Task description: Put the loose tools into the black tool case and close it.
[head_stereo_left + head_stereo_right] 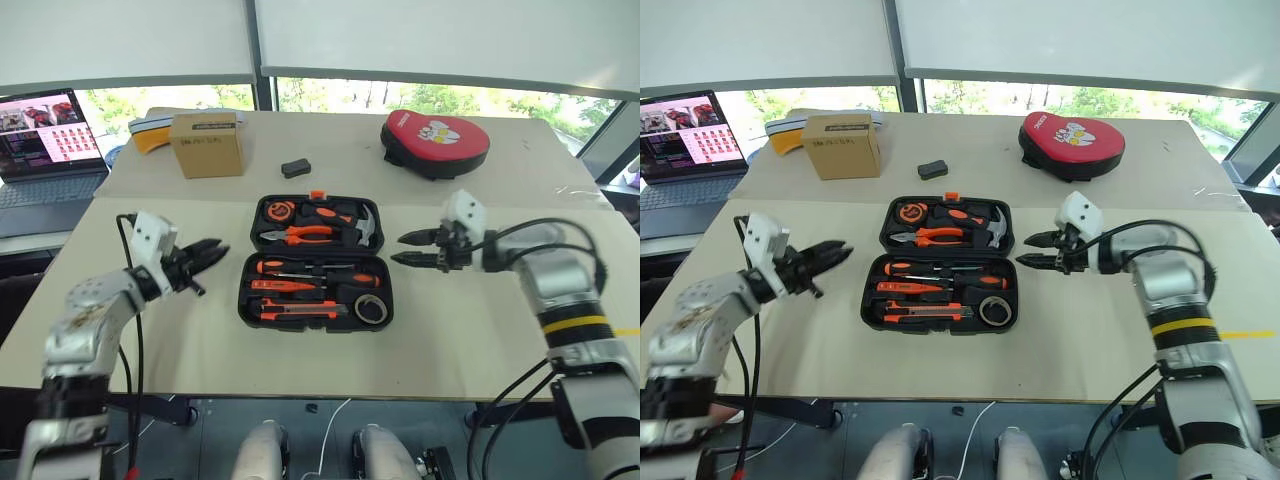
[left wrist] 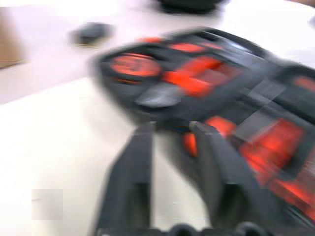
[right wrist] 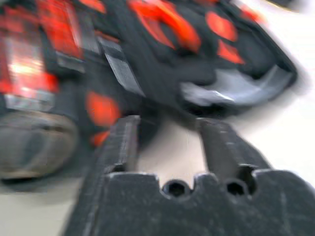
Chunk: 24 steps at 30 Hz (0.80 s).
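1. Black-fingered left gripper [image 1: 208, 251] is hovering just left of the black tool case [image 1: 316, 263], fingers parted, gripping nothing.
2. Lying open mid-table, the case is showing screwdrivers [image 1: 310, 268], utility knife [image 1: 296, 311] and tape roll [image 1: 371, 308] slotted in; closing looks like what's left.
3. Facing its right edge, the right gripper [image 1: 414, 248] is waiting, fingers parted, empty.

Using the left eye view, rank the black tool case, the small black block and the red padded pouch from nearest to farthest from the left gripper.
From the left gripper:
1. Black tool case, lying open on the table just to the gripper's right.
2. Small black block, farther back on the table, beyond the case.
3. Red padded pouch, at the far right of the table.
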Motion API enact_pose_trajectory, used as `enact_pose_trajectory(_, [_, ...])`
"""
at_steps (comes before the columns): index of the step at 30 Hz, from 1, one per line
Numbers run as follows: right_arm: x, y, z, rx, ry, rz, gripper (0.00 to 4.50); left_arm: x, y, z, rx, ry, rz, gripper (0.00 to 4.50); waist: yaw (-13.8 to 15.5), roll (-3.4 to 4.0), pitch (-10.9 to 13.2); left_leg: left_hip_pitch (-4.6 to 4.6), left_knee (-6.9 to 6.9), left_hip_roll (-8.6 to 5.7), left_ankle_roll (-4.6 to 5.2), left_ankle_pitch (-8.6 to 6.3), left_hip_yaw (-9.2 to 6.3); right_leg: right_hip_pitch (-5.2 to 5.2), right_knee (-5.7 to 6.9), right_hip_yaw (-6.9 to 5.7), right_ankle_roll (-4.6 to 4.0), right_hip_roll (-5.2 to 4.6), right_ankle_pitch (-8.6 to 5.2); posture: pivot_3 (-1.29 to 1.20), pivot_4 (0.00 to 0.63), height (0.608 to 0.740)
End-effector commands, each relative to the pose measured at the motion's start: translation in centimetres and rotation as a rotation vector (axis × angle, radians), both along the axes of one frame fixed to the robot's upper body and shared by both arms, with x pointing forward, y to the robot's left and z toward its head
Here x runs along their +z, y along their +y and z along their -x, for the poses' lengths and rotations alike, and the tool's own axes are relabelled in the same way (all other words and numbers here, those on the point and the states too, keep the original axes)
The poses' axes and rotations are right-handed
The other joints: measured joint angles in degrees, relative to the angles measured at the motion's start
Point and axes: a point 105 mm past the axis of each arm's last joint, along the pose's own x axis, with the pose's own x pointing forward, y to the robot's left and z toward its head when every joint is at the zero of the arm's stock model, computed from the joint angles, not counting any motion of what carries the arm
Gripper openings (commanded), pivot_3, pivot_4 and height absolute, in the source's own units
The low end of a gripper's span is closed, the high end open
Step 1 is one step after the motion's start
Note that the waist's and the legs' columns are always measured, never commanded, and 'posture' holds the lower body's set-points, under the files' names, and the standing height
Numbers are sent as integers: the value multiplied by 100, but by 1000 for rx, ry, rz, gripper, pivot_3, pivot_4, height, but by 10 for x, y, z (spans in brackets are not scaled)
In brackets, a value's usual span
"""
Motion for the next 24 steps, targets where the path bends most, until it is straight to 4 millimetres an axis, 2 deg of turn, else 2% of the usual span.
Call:
enact_pose_trajectory(1, [-1,5,-12,2,-101,43,639,-9,-16,-11,-24,13,-53,0,-33,0,0,-7,0,0,-4,2,3,-7,1,2,0,0,0,0,150,740])
enact_pose_trajectory(3, [-8,12,-14,17,-89,46,34,-13,-22,-13,-49,21,-74,0,-71,0,0,-14,1,1,-8,5,5,-13,-1,2,0,0,0,0,150,740])
enact_pose_trajectory(9, [-10,30,-13,72,-94,11,34,-26,-28,-16,-88,65,-112,0,-109,0,0,-14,0,4,-12,7,1,-11,4,-1,0,1,0,0,150,740])
enact_pose_trajectory(13, [-15,36,3,155,-74,-16,34,-28,-50,-12,-206,50,-76,0,-88,0,0,-14,0,3,-8,5,3,-10,3,-5,0,-2,0,0,150,740])
enact_pose_trajectory(17, [-17,34,18,180,-57,-27,34,-35,-58,0,-278,78,-127,0,-69,0,0,-18,0,3,-6,3,2,-9,1,-7,1,-2,0,0,150,740])
enact_pose_trajectory(20, [-17,26,27,180,-79,20,34,-28,-60,6,-269,75,-122,0,-69,0,0,-18,0,4,-4,2,2,-9,2,-4,1,-3,0,0,150,740])
enact_pose_trajectory(24, [-19,13,34,146,-61,40,34,-28,-65,26,-308,117,-119,0,-58,0,0,-20,1,4,-2,1,-8,-10,-1,-3,1,-4,0,0,150,740])
